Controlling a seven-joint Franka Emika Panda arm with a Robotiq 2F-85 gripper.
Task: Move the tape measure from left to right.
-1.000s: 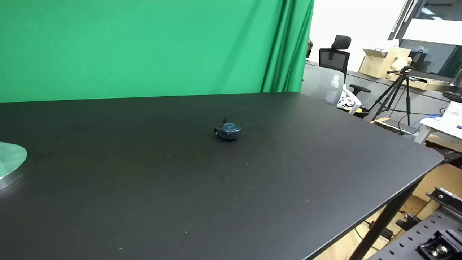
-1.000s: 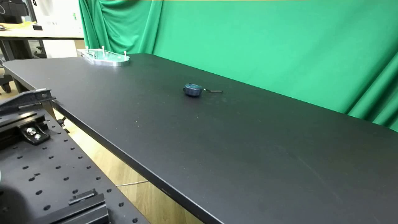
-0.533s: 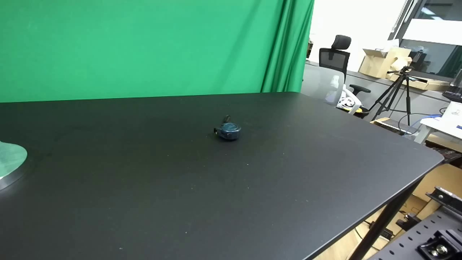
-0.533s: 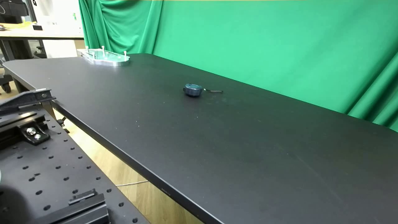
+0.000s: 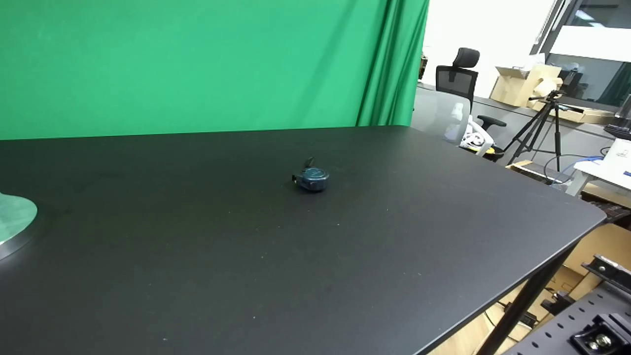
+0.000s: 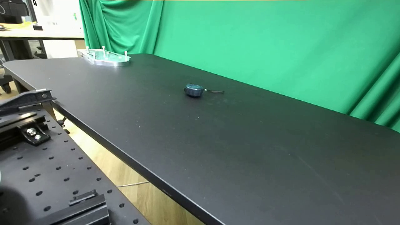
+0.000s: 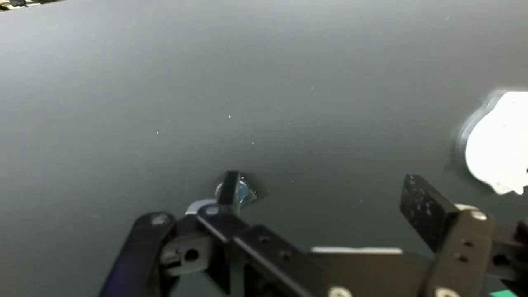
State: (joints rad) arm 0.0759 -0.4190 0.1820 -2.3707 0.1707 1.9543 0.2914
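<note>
The tape measure (image 5: 314, 179) is a small rounded dark blue-grey lump lying flat on the black table. It also shows in an exterior view (image 6: 194, 90), with a thin dark strap lying out to its right on the table. In the wrist view the tape measure (image 7: 246, 193) is partly hidden behind the left finger. My gripper (image 7: 321, 181) is open and empty, its two fingers wide apart, and appears to be well above the table. The gripper and arm are out of sight in both exterior views.
A pale green disc-like plate with a metal rim (image 5: 16, 219) stands on the table (image 5: 207, 276). The plate (image 6: 107, 58) shows upright posts in an exterior view and looks white in the wrist view (image 7: 499, 140). A perforated black mounting plate (image 6: 62, 175) lies beyond the table's edge. A green curtain (image 5: 197, 69) hangs behind.
</note>
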